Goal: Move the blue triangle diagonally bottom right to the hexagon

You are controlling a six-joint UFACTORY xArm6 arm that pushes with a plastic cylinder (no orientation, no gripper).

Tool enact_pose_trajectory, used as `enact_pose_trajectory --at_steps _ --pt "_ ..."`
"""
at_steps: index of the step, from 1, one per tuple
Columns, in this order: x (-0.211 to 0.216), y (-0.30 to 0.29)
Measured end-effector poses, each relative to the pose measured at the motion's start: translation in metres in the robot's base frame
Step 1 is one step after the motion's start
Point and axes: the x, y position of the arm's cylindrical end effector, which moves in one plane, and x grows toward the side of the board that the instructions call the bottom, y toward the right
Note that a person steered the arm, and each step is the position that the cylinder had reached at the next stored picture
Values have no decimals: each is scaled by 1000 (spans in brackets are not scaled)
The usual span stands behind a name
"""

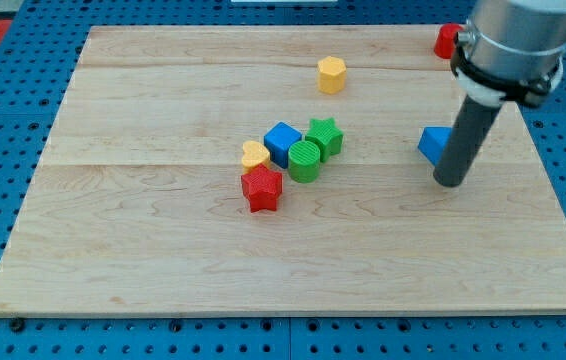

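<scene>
The blue triangle (432, 144) lies at the view's right on the wooden board (163, 240), partly hidden behind my rod. My tip (449, 183) rests on the board just below and right of the triangle, touching or nearly touching it. The yellow hexagon (331, 75) sits near the view's top, left of and above the triangle.
A cluster sits mid-board: blue cube (283, 143), green star (324, 136), green cylinder (304, 160), yellow heart-like block (255, 155), red star (262, 188). A red block (447, 40) lies at the top right edge, partly hidden by the arm.
</scene>
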Motion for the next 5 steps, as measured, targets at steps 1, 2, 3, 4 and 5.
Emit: enact_pose_trajectory --at_steps 1,2,3,4,5 --pt "-24 -20" --pt "-36 -20" --pt "-36 25" --pt "-36 45" --pt "-36 45"
